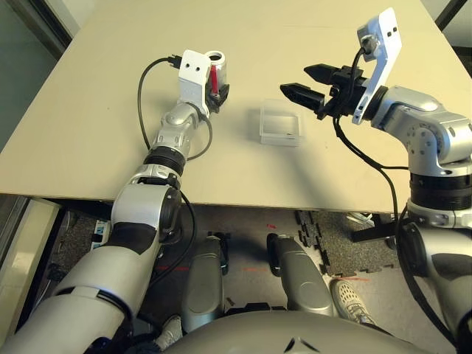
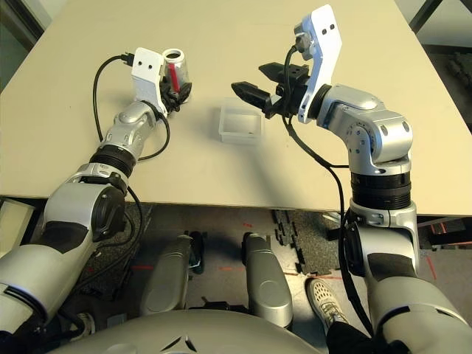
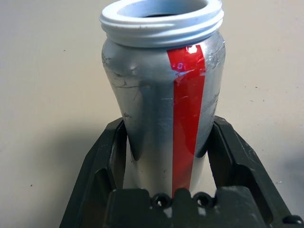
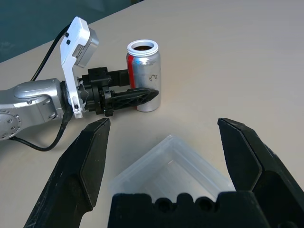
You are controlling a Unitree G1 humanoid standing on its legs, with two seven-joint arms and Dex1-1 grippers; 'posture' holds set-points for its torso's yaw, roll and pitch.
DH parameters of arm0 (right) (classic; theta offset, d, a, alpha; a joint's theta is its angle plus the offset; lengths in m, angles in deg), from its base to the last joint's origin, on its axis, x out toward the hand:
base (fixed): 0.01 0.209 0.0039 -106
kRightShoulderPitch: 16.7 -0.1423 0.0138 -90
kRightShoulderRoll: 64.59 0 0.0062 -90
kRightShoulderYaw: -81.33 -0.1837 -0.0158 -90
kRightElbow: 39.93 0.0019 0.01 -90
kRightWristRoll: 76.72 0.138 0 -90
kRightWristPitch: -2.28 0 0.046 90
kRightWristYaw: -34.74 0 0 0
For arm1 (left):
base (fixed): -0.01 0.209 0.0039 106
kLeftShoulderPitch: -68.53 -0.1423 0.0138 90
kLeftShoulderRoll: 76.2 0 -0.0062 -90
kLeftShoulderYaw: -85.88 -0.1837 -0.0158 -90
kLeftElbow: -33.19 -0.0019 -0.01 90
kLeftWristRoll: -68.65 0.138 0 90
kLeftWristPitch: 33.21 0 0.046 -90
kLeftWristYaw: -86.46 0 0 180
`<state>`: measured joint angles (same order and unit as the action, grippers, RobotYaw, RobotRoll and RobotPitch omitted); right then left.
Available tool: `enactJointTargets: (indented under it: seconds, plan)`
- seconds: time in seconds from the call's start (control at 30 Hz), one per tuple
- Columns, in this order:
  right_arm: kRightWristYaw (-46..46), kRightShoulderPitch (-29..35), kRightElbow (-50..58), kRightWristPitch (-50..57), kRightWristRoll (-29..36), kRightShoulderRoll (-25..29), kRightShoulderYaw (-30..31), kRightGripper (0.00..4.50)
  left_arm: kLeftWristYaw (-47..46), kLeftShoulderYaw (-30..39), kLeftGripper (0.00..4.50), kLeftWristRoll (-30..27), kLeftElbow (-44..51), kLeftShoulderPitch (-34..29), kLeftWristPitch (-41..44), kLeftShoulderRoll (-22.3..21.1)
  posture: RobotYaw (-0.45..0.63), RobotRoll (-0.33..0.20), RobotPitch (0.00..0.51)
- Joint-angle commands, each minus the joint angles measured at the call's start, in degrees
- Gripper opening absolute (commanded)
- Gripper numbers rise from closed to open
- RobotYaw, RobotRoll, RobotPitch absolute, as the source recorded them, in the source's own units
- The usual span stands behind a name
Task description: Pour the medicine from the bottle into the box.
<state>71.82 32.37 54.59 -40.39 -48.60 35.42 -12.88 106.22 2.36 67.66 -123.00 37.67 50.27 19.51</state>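
bright, even overhead light; soft shadows on the table [image 1: 110,110]; wrist views sharp.

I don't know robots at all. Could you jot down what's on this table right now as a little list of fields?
Bottle: silver bottle with a red stripe, upright on the table, cap off, mouth open
Left gripper: left gripper has one black finger on each side of the bottle's lower half
Box: clear shallow box on the table, to the right of the bottle, apart from it
Right gripper: right gripper open, holding nothing, raised just right of the box
Table: pale wooden table
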Motion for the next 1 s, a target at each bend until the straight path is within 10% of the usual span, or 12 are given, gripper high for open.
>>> enactJointTargets:
  seconds: [0.03, 0.27, 0.4, 1.0]
  plan:
    - [-0.36, 0.46, 0.32, -1.28, -0.32, 0.17, 0.01, 4.5, 0.65, -0.65, 2.68, 0.33, -0.44, -0.87, -1.11, 0.04, -0.04, 0.0, 0.175]
    - [-0.89, 0.07, 0.22, -2.26, -0.1, -0.19, -0.09, 4.5, 0.87, -0.63, 2.68, -0.12, 0.19, -1.06, -2.19, 0.16, -0.05, 0.0, 0.167]
    - [-0.98, 0.24, 0.42, -2.41, 0.06, -0.1, -0.07, 4.5, 0.55, -0.28, 4.43, -0.42, 0.54, -1.69, -2.58, -0.06, -0.04, 0.0, 0.166]
    - [-1.9, 1.42, 1.62, -1.6, 0.73, 0.74, -1.21, 4.5, 1.19, 0.19, 4.47, -2.58, 9.62, -9.13, -0.06, 0.48, -0.03, 0.0, 0.178]
